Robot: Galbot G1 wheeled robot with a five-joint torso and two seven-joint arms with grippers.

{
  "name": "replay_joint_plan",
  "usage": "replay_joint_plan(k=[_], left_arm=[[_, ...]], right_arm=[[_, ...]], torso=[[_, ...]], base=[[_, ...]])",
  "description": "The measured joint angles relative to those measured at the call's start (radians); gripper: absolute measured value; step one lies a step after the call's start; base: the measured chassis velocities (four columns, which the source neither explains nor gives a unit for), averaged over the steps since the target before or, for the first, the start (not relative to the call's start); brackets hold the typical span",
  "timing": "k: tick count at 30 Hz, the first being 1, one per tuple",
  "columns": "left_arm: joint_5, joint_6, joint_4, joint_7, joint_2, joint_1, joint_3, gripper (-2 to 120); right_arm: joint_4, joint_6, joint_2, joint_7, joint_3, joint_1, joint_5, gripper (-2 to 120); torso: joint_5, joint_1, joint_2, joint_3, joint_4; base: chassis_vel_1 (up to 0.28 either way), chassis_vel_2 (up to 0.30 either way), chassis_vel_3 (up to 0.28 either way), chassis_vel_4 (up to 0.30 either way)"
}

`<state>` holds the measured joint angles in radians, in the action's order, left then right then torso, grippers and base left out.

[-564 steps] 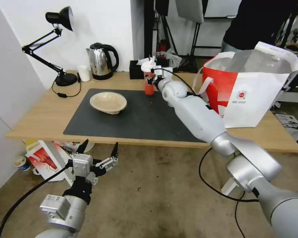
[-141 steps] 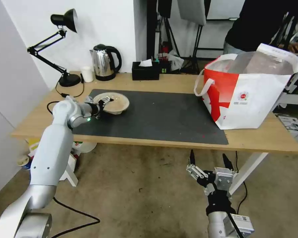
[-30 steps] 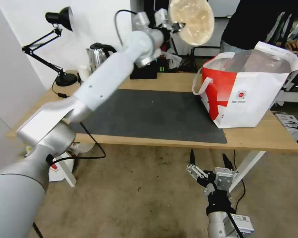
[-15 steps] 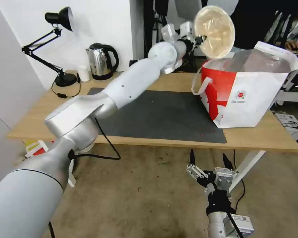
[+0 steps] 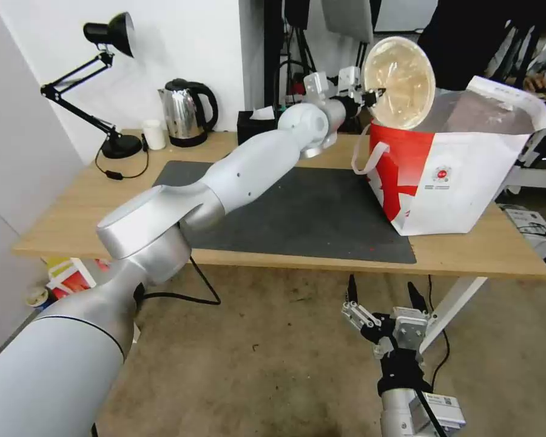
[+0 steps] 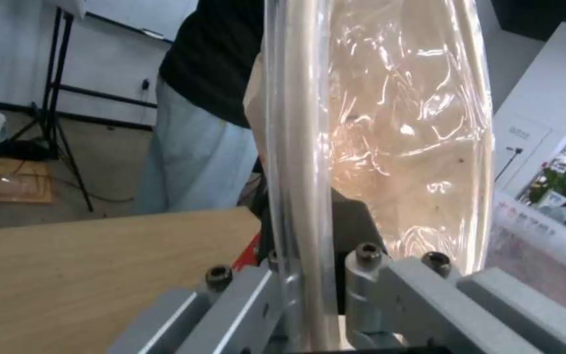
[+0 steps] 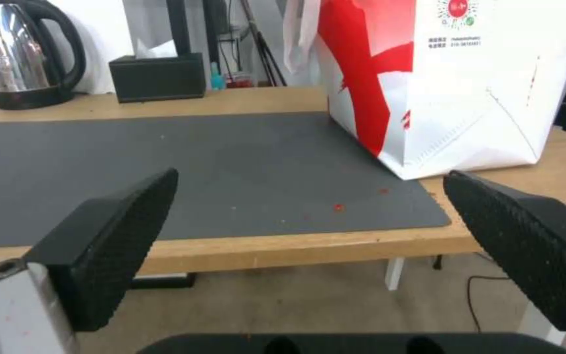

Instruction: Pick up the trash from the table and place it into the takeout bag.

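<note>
The light-wood table (image 5: 91, 209) carries a dark grey mat (image 5: 297, 212), bare from its near edge to the takeout bag (image 5: 461, 176) at 2 o'clock. The bag's mouth stands open, foil lining showing. At 1 o'clock the left gripper (image 5: 370, 94) pinches the rim of 1 shallow beige bowl (image 5: 399, 82), tipped on edge over the bag's near lip. At 11 o'clock stand a steel kettle (image 5: 185, 112) and desk lamp (image 5: 97, 79). The right gripper (image 5: 381, 303) hangs at 5 o'clock in front of the table edge, above table height, fingers spread.
</note>
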<state>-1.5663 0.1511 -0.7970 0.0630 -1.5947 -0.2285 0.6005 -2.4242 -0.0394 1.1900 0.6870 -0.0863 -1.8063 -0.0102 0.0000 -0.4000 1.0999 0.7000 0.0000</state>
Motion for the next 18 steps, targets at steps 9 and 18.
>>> replay_joint_plan(k=[9, 18], left_arm=[[0.028, -0.020, 0.010, 0.004, 0.001, 0.024, 0.042, 0], [0.037, -0.022, 0.002, 0.028, 0.002, 0.030, 0.049, 0]], right_arm=[[0.000, 0.000, 0.000, 0.000, 0.000, 0.000, 0.000, 100], [0.000, 0.000, 0.000, 0.000, 0.000, 0.000, 0.000, 100]], torso=[[0.0000, 0.000, 0.000, 0.000, 0.0000], [0.0000, 0.000, 0.000, 0.000, 0.0000]], base=[[0.000, 0.000, 0.000, 0.000], [0.000, 0.000, 0.000, 0.000]])
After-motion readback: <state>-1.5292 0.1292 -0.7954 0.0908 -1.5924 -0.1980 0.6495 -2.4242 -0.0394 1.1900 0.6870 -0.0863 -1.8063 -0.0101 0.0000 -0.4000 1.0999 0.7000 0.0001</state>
